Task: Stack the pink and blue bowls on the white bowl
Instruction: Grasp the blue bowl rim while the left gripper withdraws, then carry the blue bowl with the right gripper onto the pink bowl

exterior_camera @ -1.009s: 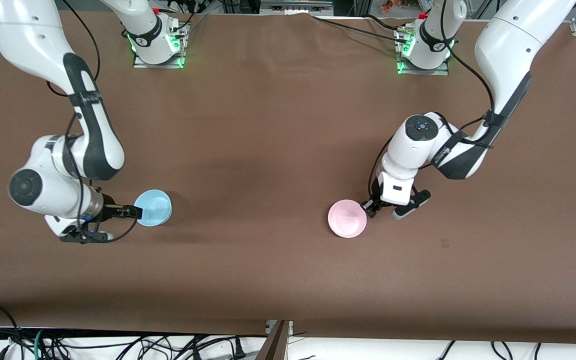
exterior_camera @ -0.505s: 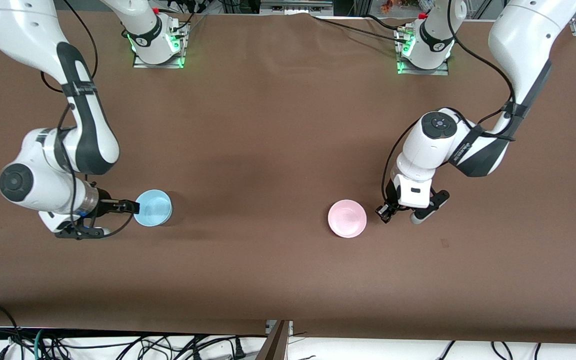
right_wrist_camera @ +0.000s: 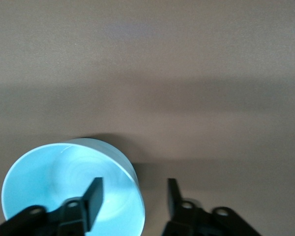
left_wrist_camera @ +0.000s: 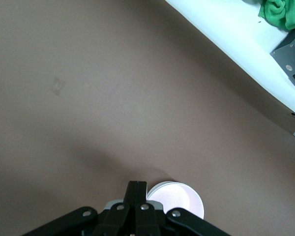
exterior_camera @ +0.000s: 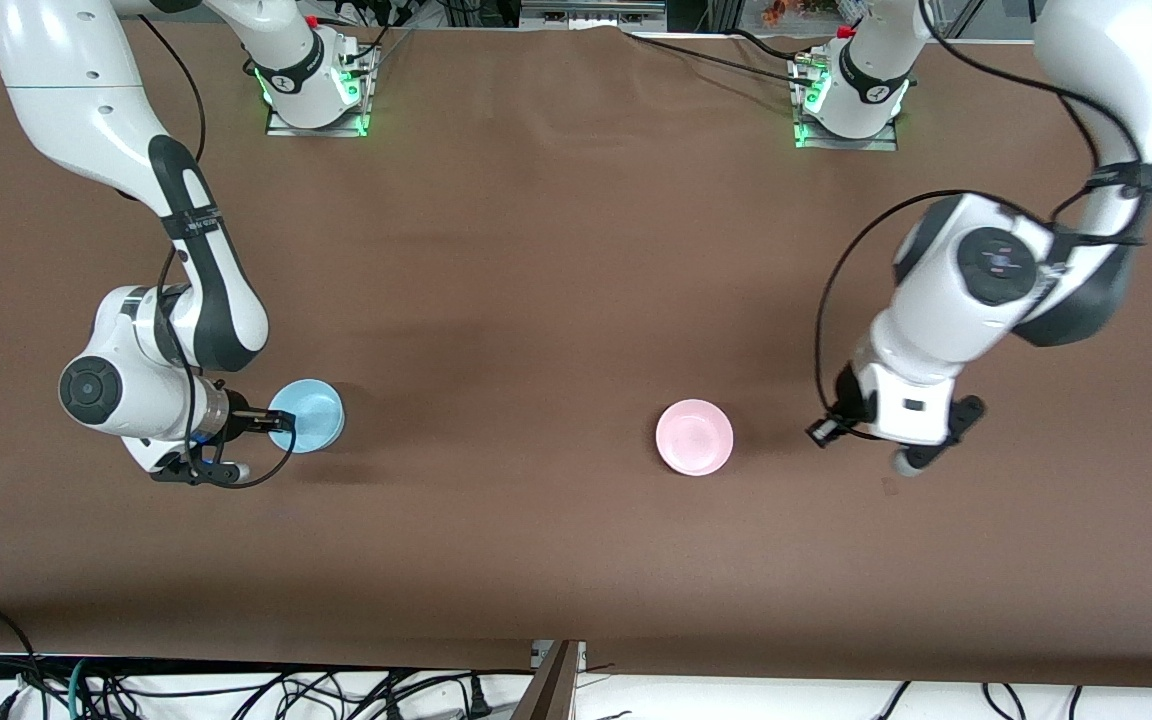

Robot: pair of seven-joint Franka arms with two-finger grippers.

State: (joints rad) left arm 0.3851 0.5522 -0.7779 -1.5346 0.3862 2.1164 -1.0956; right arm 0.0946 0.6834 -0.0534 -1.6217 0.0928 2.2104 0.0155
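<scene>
Two small shallow bowls sit upright on the table, the blue bowl (exterior_camera: 307,416) toward the right arm's end, the pink bowl (exterior_camera: 694,437) toward the left arm's.

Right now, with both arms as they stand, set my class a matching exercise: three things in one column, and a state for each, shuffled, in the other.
Things:
1. pale blue round plastic bowl
2. pale pink round plastic bowl
3. left claw

States:
A. stands free, nothing touching it
B. shut, over the brown table
C. rim straddled by the open right claw

Pairs: 1-C, 2-A, 3-B.
</scene>
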